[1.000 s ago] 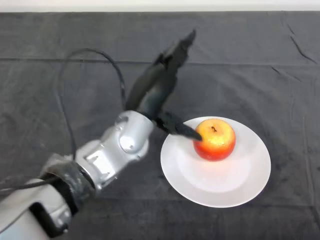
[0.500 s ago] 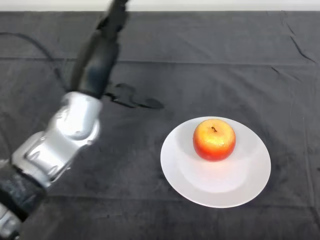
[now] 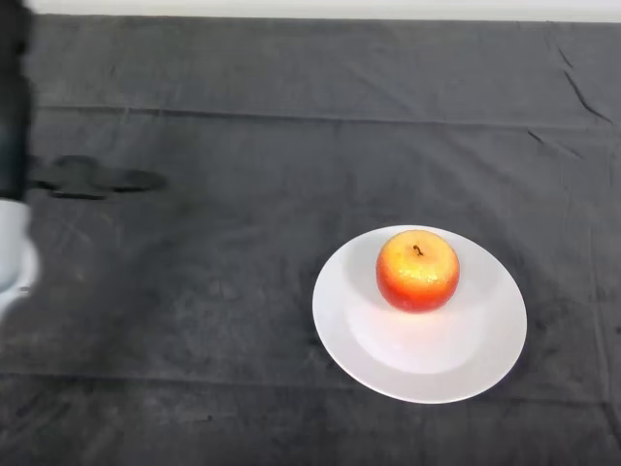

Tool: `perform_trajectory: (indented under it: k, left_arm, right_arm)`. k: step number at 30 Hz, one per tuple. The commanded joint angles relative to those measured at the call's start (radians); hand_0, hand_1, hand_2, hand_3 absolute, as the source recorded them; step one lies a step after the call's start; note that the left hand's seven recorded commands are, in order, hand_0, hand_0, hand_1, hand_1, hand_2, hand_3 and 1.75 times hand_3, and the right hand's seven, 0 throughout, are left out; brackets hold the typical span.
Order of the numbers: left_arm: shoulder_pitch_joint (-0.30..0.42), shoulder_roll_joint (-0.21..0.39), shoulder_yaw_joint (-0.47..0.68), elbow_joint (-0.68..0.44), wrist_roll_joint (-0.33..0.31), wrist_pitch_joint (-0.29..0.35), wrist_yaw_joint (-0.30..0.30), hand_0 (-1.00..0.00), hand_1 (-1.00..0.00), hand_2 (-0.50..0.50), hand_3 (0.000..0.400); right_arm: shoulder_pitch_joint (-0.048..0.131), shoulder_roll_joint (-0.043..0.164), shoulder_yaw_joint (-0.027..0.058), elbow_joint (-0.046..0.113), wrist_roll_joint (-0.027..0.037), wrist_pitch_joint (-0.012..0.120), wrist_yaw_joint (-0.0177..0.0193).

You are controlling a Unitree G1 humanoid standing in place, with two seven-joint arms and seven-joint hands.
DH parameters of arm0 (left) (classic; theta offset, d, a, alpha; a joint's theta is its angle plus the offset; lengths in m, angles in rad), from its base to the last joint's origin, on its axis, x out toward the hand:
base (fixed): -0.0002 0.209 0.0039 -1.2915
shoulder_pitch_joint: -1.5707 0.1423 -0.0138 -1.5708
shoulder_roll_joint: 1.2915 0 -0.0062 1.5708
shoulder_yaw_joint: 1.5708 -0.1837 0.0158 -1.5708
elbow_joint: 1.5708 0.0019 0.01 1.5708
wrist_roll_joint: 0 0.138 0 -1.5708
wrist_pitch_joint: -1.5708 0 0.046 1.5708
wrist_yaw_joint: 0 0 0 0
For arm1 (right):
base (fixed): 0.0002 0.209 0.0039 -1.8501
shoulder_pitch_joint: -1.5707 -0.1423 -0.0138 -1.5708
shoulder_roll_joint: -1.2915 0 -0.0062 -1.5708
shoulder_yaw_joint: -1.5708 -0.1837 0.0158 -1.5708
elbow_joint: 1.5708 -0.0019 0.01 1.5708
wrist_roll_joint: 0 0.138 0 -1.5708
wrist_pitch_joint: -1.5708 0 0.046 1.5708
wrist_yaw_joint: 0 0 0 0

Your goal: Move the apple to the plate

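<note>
At the far left edge of the head view, you are seeing only a sliver of the left arm (image 3: 12, 248), silver-grey below and black above, hugging the frame's border. The black part rising along that edge is likely the hand (image 3: 12, 107), but you cannot tell how its fingers are set or whether they are holding anything; too little of it is showing. Its thumb (image 3: 92, 178) is sticking out over the cloth just beside it.

Moving right, the dark cloth (image 3: 243, 146) is covering the tabletop and is lying bare across the whole left half and along the far edge, giving you wide open room on that side. A few creases are running through it at the upper right.

Right of centre, the white plate (image 3: 466, 364) is sitting flat on the cloth, with bare cloth all round its rim. The apple (image 3: 417, 270) is resting inside the plate, upright with its stem dimple facing up, set toward the plate's far side and not touching anything else.

Compared with half a second ago, the arm is pulling away leftward: it was reaching up across the left third of the view, and now it is nearly out of frame. The apple and plate are staying put.
</note>
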Motion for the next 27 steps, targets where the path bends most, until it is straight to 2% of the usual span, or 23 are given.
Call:
perform_trajectory:
  k: [1, 12, 16, 22, 27]
  left_arm:
    - [0.056, 0.051, 0.045, -0.033, -0.011, -0.028, 0.021, 0.00, 0.00, 0.00, 0.000]
    - [0.216, 0.097, 0.298, -0.038, -0.061, -0.053, 0.047, 0.00, 0.00, 0.00, 0.000]
    - [0.265, 0.104, 0.389, -0.006, -0.080, -0.083, 0.040, 0.00, 0.00, 0.00, 0.000]
    - [0.301, 0.082, 0.475, 0.048, -0.077, -0.114, 0.048, 0.00, 0.00, 0.00, 0.000]
    - [0.303, 0.059, 0.512, 0.060, -0.059, -0.100, 0.065, 0.00, 0.00, 0.00, 0.000]
  right_arm:
    - [0.000, -0.021, -0.0159, 0.009, 0.0070, -0.002, 0.0041]
    - [0.001, -0.020, -0.0160, 0.006, 0.0073, -0.001, 0.0024]
    - [0.001, -0.020, -0.0161, 0.005, 0.0075, -0.001, 0.0020]
    - [0.002, -0.020, -0.0162, 0.005, 0.0077, -0.001, 0.0017]
    - [0.002, -0.020, -0.0163, 0.005, 0.0079, -0.001, 0.0015]
